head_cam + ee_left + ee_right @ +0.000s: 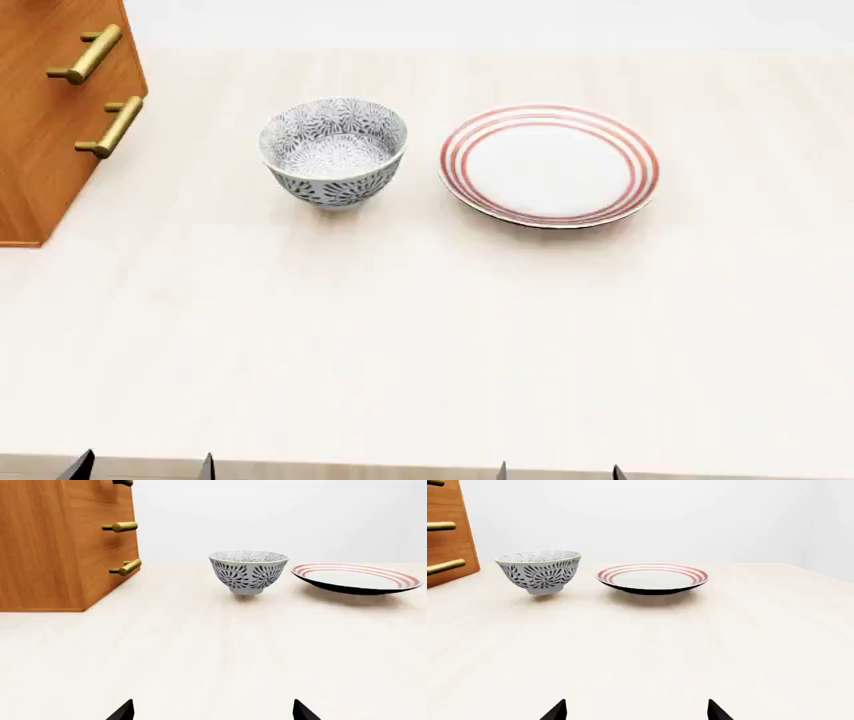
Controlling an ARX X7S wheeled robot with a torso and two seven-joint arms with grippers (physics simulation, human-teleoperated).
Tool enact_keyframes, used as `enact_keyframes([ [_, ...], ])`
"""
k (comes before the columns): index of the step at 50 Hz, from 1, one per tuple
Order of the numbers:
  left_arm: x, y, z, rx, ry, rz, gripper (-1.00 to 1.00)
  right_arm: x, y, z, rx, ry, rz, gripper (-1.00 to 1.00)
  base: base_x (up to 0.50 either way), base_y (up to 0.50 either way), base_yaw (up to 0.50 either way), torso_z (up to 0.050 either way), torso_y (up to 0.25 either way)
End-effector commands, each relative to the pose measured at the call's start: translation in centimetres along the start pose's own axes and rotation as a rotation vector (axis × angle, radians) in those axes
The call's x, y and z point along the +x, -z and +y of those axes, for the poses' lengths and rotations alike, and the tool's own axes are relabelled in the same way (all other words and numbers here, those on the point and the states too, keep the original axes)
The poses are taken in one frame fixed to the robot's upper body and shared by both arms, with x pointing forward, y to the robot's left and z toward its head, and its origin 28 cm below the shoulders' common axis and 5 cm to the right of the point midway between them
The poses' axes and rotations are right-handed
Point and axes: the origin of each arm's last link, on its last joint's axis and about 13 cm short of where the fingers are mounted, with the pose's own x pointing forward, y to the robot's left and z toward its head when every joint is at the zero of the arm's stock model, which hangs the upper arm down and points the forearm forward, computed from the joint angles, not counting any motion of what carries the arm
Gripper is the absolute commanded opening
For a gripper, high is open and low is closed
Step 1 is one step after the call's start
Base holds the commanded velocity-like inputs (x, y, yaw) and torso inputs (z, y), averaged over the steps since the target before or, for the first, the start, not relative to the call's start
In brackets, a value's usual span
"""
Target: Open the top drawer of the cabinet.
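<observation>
Only part of the cabinet shows in the head view, at the far left of the worktop, cut off by the picture's edge. At least three brass handles sit on its front; the top drawer carries the highest handle and looks flush with the front, though the drawer seams are hard to make out. The lower handles sit just beneath. To the right of the cabinet, apart from it, stands a patterned bowl, and beside that a plate with red rings. The left gripper and right gripper each show only two dark fingertips at the near edge, spread wide and holding nothing, well apart from the cabinet.
</observation>
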Motion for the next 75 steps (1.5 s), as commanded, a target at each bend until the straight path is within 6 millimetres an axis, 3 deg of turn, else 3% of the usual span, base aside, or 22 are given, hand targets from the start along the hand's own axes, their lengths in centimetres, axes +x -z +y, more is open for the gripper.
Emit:
enact_keyframes([
  [1,-0.3,0.1,0.0,0.009,0.001,0.0,1.0,-0.5,0.1,0.1,-0.008,-0.002,-0.002,1.0,0.0,0.0,0.0,0.0,0.0],
  [2,-0.2,0.1,0.0,0.006,0.002,0.001,1.0,0.8,1.3,-0.3,-0.01,-0.003,-0.024,1.0,0.0,0.0,0.0,0.0,0.0],
  [5,0.8,0.0,0.1,0.0,0.001,0.005,1.0,0.3,-0.4,0.1,-0.009,-0.005,-0.027,1.0,0.0,0.0,0.0,0.0,0.0],
  [11,0.1,0.2,0.2,0.002,0.003,0.003,1.0,0.4,0.1,-0.1,-0.002,-0.007,-0.003,1.0,0.0,0.0,0.0,0.0,0.0],
  [26,0.9,1.0,0.1,0.012,0.0,-0.001,1.0,0.6,0.2,-0.1,-0.005,-0.009,0.003,1.0,0.0,0.0,0.0,0.0,0.0],
  [27,-0.5,-0.2,-0.2,-0.03,0.073,-0.073,1.0,0.4,0.4,0.1,-0.016,-0.005,0.019,1.0,0.0,0.0,0.0,0.0,0.0],
  [28,0.9,1.0,0.1,0.008,0.002,-0.002,1.0,0.6,0.2,-0.1,-0.006,-0.009,0.003,1.0,0.0,0.0,0.0,0.0,0.0],
  [48,1.0,1.3,0.0,-0.006,-0.001,0.022,1.0,0.6,0.3,-0.1,-0.005,-0.008,0.009,1.0,0.0,0.0,0.0,0.0,0.0],
  [75,1.0,1.1,0.0,0.002,0.001,0.027,1.0,0.6,0.2,-0.1,-0.005,-0.007,0.009,1.0,0.0,0.0,0.0,0.05,0.0],
])
